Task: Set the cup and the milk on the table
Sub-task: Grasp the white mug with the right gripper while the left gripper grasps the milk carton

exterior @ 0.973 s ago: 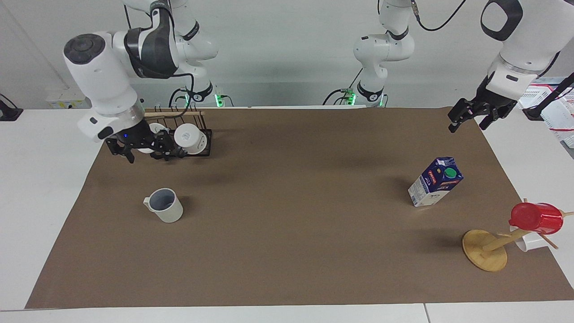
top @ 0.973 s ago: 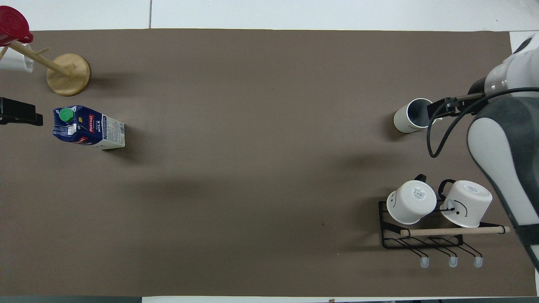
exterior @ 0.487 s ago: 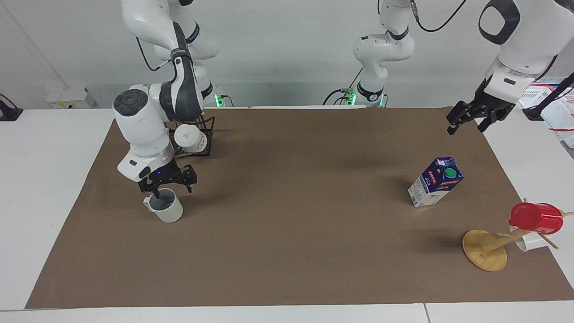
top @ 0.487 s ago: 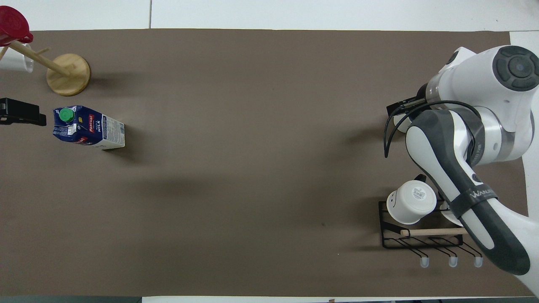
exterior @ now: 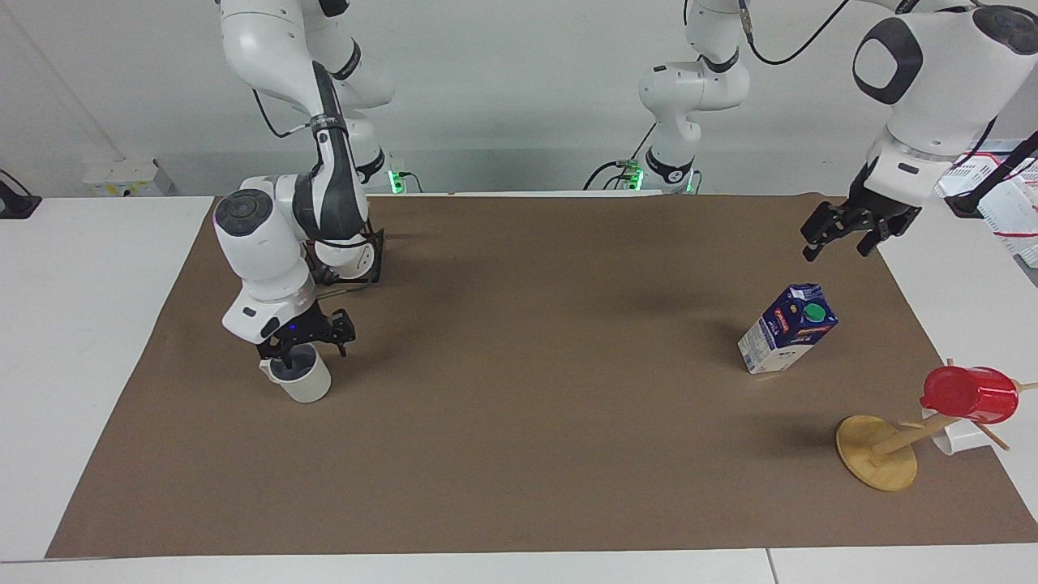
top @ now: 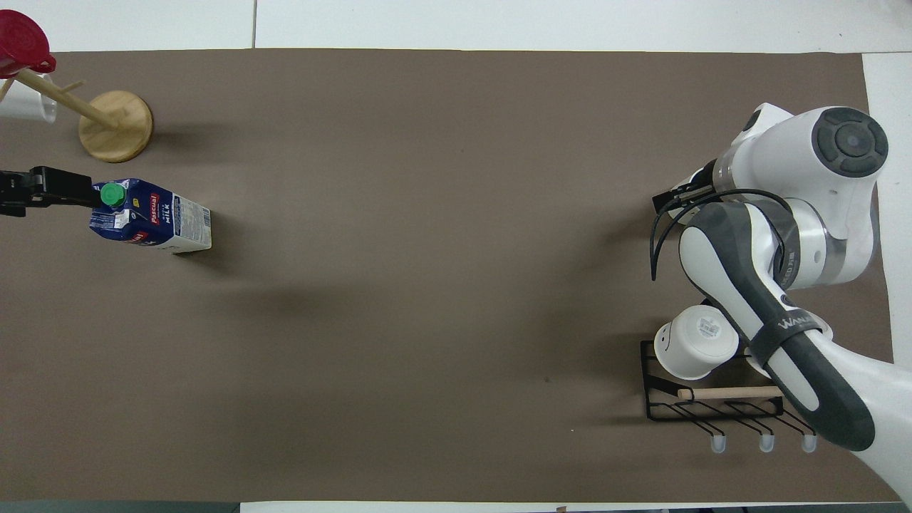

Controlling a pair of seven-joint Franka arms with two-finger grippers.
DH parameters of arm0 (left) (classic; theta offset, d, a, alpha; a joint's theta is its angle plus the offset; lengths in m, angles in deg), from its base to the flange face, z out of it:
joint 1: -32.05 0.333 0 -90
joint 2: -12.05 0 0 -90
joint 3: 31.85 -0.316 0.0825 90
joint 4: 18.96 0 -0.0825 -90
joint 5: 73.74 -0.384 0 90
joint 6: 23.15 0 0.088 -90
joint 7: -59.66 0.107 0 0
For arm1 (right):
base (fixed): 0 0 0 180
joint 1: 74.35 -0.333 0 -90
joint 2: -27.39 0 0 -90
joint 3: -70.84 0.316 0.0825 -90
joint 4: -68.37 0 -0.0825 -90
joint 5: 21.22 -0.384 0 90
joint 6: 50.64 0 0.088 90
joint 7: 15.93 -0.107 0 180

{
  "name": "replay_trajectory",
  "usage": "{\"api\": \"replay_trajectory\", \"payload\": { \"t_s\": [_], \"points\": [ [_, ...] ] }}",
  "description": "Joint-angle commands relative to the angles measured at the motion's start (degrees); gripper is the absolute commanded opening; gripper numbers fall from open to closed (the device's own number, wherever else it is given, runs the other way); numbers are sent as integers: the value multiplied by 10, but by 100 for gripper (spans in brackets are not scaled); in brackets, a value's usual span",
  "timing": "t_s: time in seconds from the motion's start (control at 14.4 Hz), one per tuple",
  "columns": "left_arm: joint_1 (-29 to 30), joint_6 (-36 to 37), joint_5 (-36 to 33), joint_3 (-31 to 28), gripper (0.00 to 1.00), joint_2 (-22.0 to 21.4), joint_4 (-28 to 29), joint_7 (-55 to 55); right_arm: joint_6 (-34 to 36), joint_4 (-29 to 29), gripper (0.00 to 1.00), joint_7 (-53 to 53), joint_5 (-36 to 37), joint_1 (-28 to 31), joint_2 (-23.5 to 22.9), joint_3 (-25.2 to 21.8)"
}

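Observation:
The off-white cup (exterior: 302, 380) stands upright on the brown mat (exterior: 519, 422) toward the right arm's end. My right gripper (exterior: 304, 350) is down at the cup's rim, fingers open, one by the handle side and one by the other side. In the overhead view the right arm hides the cup. The blue and white milk carton (exterior: 782, 332) stands on the mat toward the left arm's end and also shows in the overhead view (top: 153, 221). My left gripper (exterior: 837, 243) hangs open in the air, empty; from overhead (top: 78, 194) its tip is beside the green cap.
A black wire rack (top: 662, 406) with white mugs (top: 697, 342) sits nearer to the robots than the cup. A wooden mug tree (exterior: 877, 453) with a red cup (exterior: 969, 393) and a white mug stands farther from the robots than the milk.
My right gripper came down from high above the cup to its rim. My left gripper drifted toward the milk carton. Cup and milk stayed put.

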State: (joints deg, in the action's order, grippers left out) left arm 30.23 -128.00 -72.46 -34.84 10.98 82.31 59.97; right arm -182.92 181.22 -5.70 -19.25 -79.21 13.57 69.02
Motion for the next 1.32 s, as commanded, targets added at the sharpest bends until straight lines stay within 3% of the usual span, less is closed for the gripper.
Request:
{"api": "replay_trajectory", "payload": {
  "t_s": [0.0, 0.07, 0.42, 0.63, 0.76, 0.83, 0.9, 1.11, 1.25],
  "points": [
    [-1, -54, -9, 1, 100, 4, 41, -3, -28, 24, 4, 15, -2, 9, 1, 4],
    [-1, -71, -9, 1, 100, 12, 49, -3, -28, 25, 0, 17, -3, 16, 1, 4],
    [-2, -138, -9, 2, 100, 33, 92, -14, -11, 13, 0, 12, -11, 11, 2, 4],
    [-5, -142, -9, 2, 98, 36, 99, -27, 79, -38, 0, -22, -12, -3, 12, 5],
    [-8, -147, -9, 1, 67, 36, 100, -31, 120, -66, 0, -63, -11, -26, 17, 5],
    [-7, -146, -9, 1, 26, 36, 100, -32, 133, -78, 0, -100, -9, -46, 16, 5],
    [-6, -146, -9, 1, 0, 36, 100, -35, 135, -83, 0, -139, -7, -75, 15, 4],
    [1, -141, -9, 0, 0, 32, 94, -29, 98, -81, 0, -228, -7, -136, 10, 5],
    [1, -138, -9, -1, 0, 29, 91, -29, 91, -113, 0, -295, -7, -173, -15, 5]
  ]
}}
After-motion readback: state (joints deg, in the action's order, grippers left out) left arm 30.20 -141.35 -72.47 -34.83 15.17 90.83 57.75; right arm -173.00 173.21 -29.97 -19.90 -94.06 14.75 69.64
